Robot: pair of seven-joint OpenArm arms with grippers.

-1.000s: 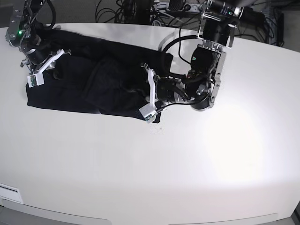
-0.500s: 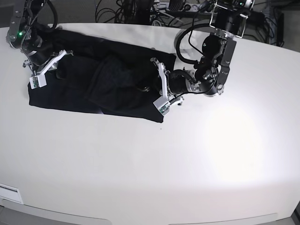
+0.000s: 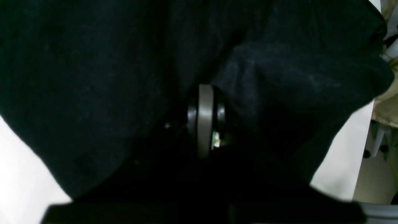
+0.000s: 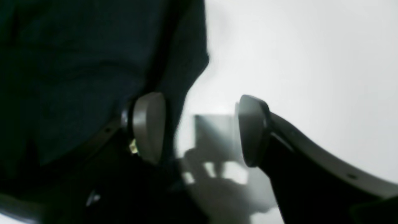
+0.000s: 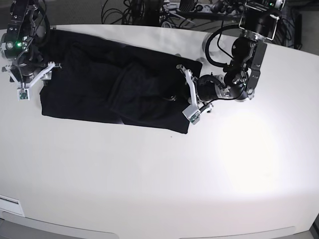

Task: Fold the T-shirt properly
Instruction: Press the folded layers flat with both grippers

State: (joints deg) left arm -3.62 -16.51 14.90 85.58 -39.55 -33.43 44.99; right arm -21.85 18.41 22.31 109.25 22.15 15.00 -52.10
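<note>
T-shirt (image 5: pixel 109 84) lies bunched on the white table (image 5: pixel 149 174), loose between both grippers. Left gripper (image 5: pixel 188 94) clamped on its edge fabric. Right gripper (image 5: pixel 31 75) jaws apart, shirt just beside one finger, none between.

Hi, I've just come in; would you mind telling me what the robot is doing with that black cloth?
It is folding a black T-shirt lying bunched lengthwise on the white table. The left gripper has its jaws shut on the fabric at the shirt's edge nearest that arm. The right gripper at the opposite end has its jaws open, one finger against the cloth, holding nothing. The fold is not finished.
</note>
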